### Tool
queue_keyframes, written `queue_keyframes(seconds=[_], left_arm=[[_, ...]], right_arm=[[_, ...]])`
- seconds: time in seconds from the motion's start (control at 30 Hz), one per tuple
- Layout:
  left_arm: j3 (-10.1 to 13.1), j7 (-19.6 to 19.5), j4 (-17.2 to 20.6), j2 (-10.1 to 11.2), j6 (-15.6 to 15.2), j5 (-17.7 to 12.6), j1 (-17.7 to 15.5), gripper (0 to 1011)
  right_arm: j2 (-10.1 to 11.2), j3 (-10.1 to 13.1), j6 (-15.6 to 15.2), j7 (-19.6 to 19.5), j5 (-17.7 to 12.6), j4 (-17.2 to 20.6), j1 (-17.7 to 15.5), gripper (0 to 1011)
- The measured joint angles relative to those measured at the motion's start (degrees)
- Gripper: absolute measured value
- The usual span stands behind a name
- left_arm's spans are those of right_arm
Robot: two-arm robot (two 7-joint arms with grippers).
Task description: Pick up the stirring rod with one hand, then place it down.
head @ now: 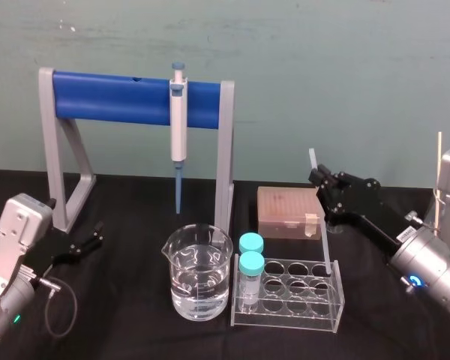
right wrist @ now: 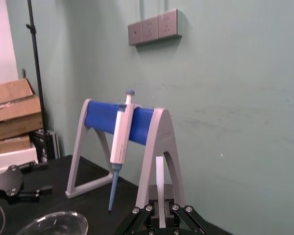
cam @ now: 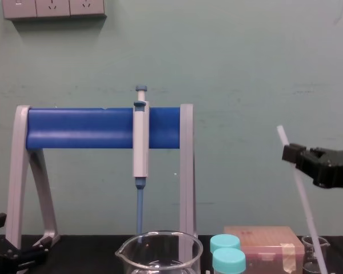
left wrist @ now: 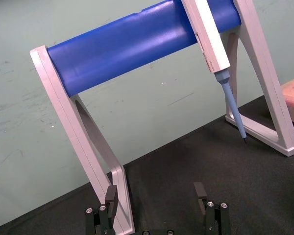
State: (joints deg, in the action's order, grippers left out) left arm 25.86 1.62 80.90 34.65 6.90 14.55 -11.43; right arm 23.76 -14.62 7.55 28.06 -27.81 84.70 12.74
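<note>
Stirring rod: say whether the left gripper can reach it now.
Probably not: the right gripper grips the stirring rod, and the left gripper sits far beyond the beaker and test tube rack.

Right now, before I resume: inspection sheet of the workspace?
Surface: black table top, no spills seen.
Job's things: long translucent-white stirring rod, tilted, gripped near its top; lower end by the clear plastic tube rack.
Clutter: blue-barred grey pipette stand with a hanging grey blue-tipped pipette; glass beaker of clear liquid; two teal-capped vials in the rack; brownish tip box.
Grippers: right black gripper shut on the rod; left black gripper open, parked by the stand's leg.
Cables: grey cable loop by the left arm.
Surroundings: teal wall, wall sockets, cardboard boxes.
</note>
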Motion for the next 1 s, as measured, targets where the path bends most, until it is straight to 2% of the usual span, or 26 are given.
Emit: queue_keyframes(seconds=[0.37,0.7,1.0], left_arm=[[0.0,0.0,0.0,0.0,0.0,0.0,0.0,1000],[0.0,0.0,0.0,0.0,0.0,0.0,0.0,1000],[0.0,0.0,0.0,0.0,0.0,0.0,0.0,1000]], right_arm=[[0.3,0.4,2.9,-0.1,0.5,1.3,0.0,58],[-0.6,1.2,9.9,-1.7,5.8,0.0,-0.4,58],[-2.1,2.3,14.3,-1.1,7.2,-2.4,-0.4,58]])
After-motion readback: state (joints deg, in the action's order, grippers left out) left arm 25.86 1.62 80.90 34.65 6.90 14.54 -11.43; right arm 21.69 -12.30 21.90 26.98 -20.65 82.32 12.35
